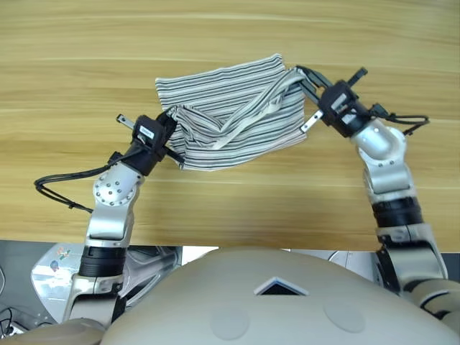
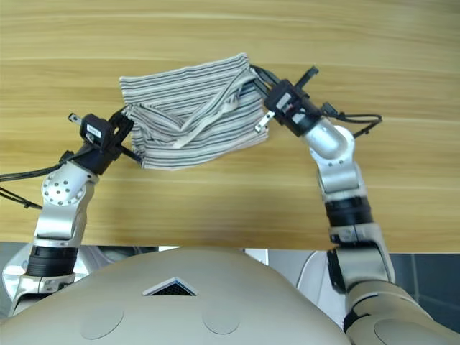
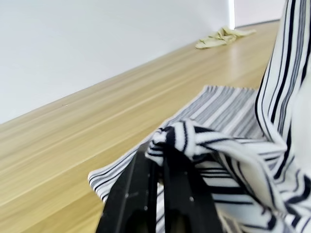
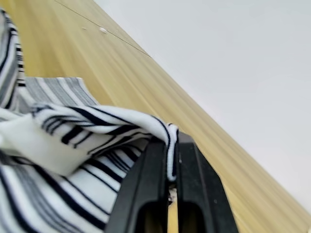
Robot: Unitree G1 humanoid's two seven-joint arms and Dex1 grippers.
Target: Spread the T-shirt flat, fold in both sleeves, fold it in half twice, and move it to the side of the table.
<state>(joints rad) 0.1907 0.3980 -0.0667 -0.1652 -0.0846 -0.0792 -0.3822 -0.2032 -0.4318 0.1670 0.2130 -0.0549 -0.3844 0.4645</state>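
Judged mid-fold: left gripper (image 1: 172, 139) and right gripper (image 1: 299, 76) each pinched closed on an edge of the T-shirt (image 1: 230, 108) spanning between them; next, lay both edges over evenly.

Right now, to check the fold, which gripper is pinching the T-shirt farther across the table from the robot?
The right gripper: it pinches the T-shirt at its far corner, while the left gripper holds the nearer edge.

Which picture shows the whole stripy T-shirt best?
The left eye view: it looks down on the whole T-shirt, held at both ends. The right eye view shows the same. The wrist views show close-up folds pinched in black fingers.
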